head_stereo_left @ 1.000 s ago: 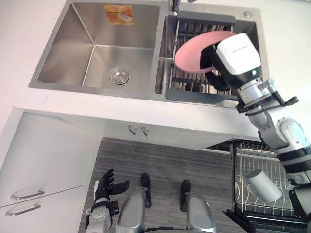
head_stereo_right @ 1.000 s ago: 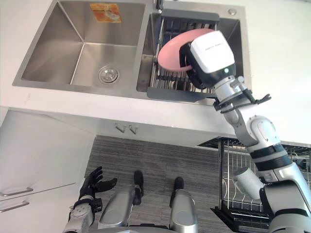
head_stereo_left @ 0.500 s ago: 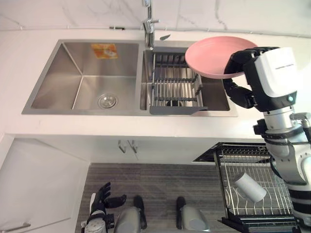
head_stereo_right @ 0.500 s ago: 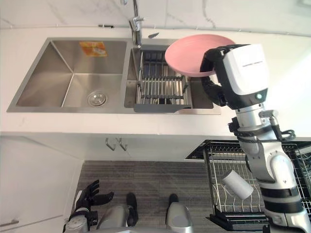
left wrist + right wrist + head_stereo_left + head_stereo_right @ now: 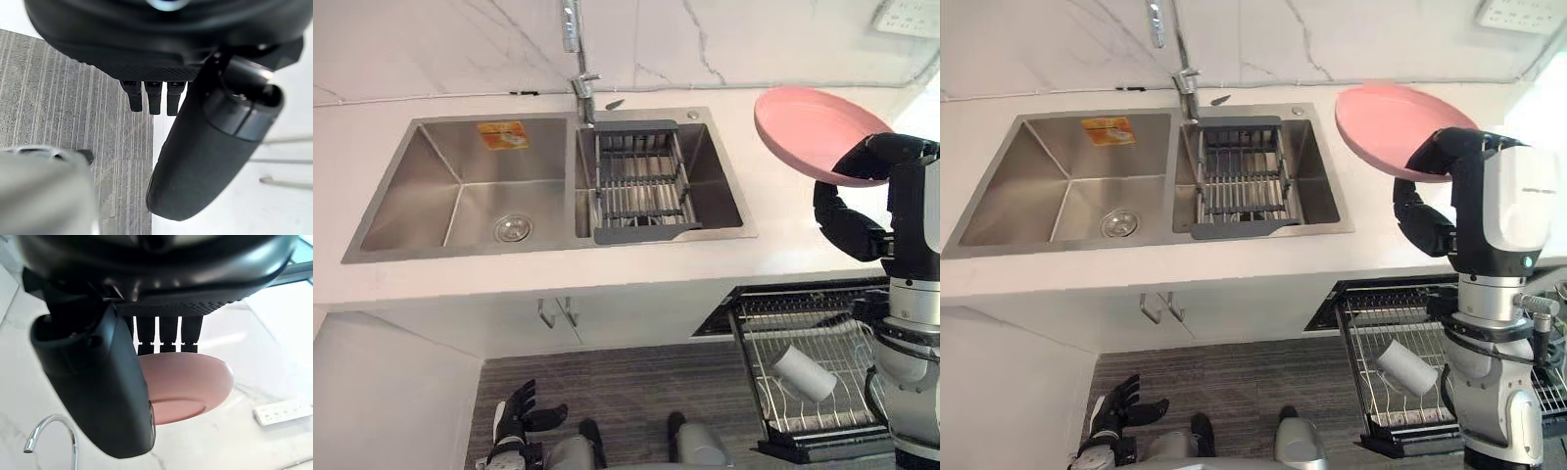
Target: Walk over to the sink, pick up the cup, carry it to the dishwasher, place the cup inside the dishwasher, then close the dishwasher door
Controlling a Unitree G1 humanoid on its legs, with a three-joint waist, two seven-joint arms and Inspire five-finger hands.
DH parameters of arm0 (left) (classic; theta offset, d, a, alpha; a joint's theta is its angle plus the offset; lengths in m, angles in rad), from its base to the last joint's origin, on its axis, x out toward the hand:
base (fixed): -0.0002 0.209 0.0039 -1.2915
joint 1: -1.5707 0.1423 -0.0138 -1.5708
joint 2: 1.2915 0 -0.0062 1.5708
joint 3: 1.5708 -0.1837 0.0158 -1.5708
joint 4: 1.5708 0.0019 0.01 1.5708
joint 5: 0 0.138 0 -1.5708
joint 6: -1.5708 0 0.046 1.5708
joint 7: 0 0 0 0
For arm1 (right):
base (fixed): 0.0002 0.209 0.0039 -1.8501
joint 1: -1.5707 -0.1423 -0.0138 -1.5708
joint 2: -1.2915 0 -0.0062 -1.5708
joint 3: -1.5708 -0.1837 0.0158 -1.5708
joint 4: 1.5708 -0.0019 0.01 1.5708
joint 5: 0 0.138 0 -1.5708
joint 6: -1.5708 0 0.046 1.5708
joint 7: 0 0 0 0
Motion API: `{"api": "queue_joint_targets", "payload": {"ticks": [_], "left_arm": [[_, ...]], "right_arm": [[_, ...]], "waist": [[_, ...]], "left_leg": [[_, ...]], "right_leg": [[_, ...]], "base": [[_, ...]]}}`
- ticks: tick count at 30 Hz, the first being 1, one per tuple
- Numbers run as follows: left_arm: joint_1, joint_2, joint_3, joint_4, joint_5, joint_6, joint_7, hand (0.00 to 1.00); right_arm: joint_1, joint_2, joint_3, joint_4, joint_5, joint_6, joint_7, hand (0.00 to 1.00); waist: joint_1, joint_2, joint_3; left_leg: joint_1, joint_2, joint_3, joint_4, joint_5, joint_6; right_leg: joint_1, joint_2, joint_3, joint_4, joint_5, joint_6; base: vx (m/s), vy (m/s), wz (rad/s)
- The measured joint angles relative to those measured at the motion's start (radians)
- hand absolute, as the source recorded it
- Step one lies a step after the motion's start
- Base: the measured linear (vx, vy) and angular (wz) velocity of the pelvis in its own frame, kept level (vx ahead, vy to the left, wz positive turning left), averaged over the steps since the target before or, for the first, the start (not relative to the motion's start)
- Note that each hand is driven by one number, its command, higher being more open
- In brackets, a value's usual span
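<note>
The cup (image 5: 805, 373) lies on its side in the pulled-out dishwasher rack (image 5: 751, 377), below the surface's (image 5: 509, 284) front edge at its right end. Its long axis runs slantwise across the wires, from the rack's back left toward its front right; I cannot tell which end is the mouth. Bare wire lies open on every side of it, and neither hand touches it.

The right hand (image 5: 850, 227) holds a pink plate (image 5: 818, 132) instead. Its fingers (image 5: 166, 335) are curled over the rim with the thumb under, pinching the near edge. The plate is tilted, its face up and toward the back wall, in the air above the surface's right end. It is well apart from the faucet (image 5: 576, 49), to the right of the sink (image 5: 460, 196), and above and behind the rack.

A grey drainer (image 5: 641, 181) spans the sink's right basin.

The left hand (image 5: 519, 421) hangs low over the floor (image 5: 636, 382) by the cabinet front, fingers (image 5: 154, 98) loosely spread and holding nothing.
</note>
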Motion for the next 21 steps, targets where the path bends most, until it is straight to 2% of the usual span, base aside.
{"api": "queue_joint_targets", "payload": {"ticks": [4,7,8,9,11,12,13,14,15,16,21], "left_arm": [[0.001,-0.02,0.001,-0.006,0.0,0.0,0.0,0.9],[-0.001,-0.023,0.03,-0.009,0.0,0.0,0.002,0.9],[-0.004,-0.021,0.052,-0.013,-0.001,0.0,0.005,0.9],[-0.014,-0.018,0.078,-0.013,-0.001,0.0,0.008,0.9],[-0.023,-0.01,0.112,-0.012,-0.001,0.0,0.02,0.9],[-0.024,-0.006,0.125,-0.013,-0.001,0.0,0.023,0.9],[-0.028,0.003,0.141,-0.013,-0.001,0.001,0.027,0.9],[-0.03,0.011,0.147,-0.013,-0.001,0.001,0.027,0.9],[-0.026,0.016,0.147,-0.016,-0.001,0.001,0.027,0.9],[-0.023,0.009,0.146,-0.017,-0.001,0.003,0.026,0.9],[-0.02,-0.025,0.124,-0.049,0.0,0.002,0.02,0.9]], "right_arm": [[0.039,0.031,-0.003,0.013,0.0,0.012,-0.003,0.3],[0.046,0.048,-0.003,0.068,-0.013,0.049,-0.006,0.3],[0.049,0.056,-0.003,0.092,-0.022,0.077,-0.007,0.3],[0.05,0.065,-0.004,0.109,-0.024,0.096,-0.006,0.3],[0.071,0.066,-0.005,0.118,-0.033,0.098,-0.006,0.3],[0.083,0.066,-0.007,0.118,-0.042,0.097,-0.006,0.3],[0.104,0.066,-0.008,0.118,-0.05,0.094,-0.006,0.3],[0.12,0.067,-0.013,0.118,-0.051,0.082,-0.004,0.3],[0.124,0.069,-0.014,0.126,-0.051,0.072,-0.004,0.3],[0.125,0.076,-0.016,0.162,-0.051,0.073,-0.004,0.3],[0.173,0.158,-0.053,0.249,-0.046,0.114,0.006,0.3]], "waist": [[-0.007,0.007,0.002],[-0.016,0.008,0.008],[-0.025,0.01,0.014],[-0.021,0.017,0.029],[-0.011,0.023,0.036],[-0.009,0.023,0.036],[-0.007,0.022,0.036],[-0.004,0.02,0.034],[-0.005,0.017,0.035],[-0.01,0.03,0.038],[-0.019,0.034,0.035]], "left_leg": [[-0.017,0.024,0.086,0.076,-0.054,0.009],[-0.029,0.047,0.181,0.111,-0.082,0.03],[-0.033,0.054,0.206,0.115,-0.089,0.042],[-0.027,0.067,0.242,0.112,-0.089,0.059],[-0.023,0.08,0.286,0.103,-0.094,0.09],[-0.022,0.082,0.293,0.101,-0.096,0.099],[-0.023,0.086,0.306,0.1,-0.099,0.106],[-0.021,0.088,0.324,0.101,-0.099,0.104],[-0.024,0.087,0.335,0.109,-0.106,0.086],[-0.024,0.094,0.325,0.113,-0.093,0.065],[-0.008,0.11,0.317,0.096,-0.065,0.04]], "right_leg": [[-0.054,0.029,0.099,0.011,0.021,0.015],[-0.088,0.041,0.188,-0.039,0.08,0.035],[-0.087,0.031,0.177,-0.071,0.088,0.01],[-0.095,0.002,0.095,-0.061,0.09,-0.02],[-0.131,-0.036,-0.028,0.056,0.06,-0.039],[-0.131,-0.045,-0.053,0.098,0.04,-0.042],[-0.115,-0.054,-0.091,0.165,-0.004,-0.045],[-0.083,-0.059,-0.114,0.179,-0.053,-0.04],[-0.046,-0.059,-0.119,0.108,-0.084,-0.008],[-0.043,-0.041,-0.113,0.086,-0.066,-0.001],[-0.026,-0.004,-0.097,0.052,-0.05,-0.018]], "base": [[-0.07,0.095,-0.85],[-0.1,0.15,-0.9],[-0.13,0.154,-0.69],[-0.16,0.173,-0.66],[-0.12,0.126,-0.64],[-0.07,0.042,-0.52],[-0.04,-0.029,-0.44],[-0.04,-0.091,-0.55],[-0.04,-0.134,-0.53],[-0.03,-0.116,-0.39],[0.02,-0.077,-0.19]]}}
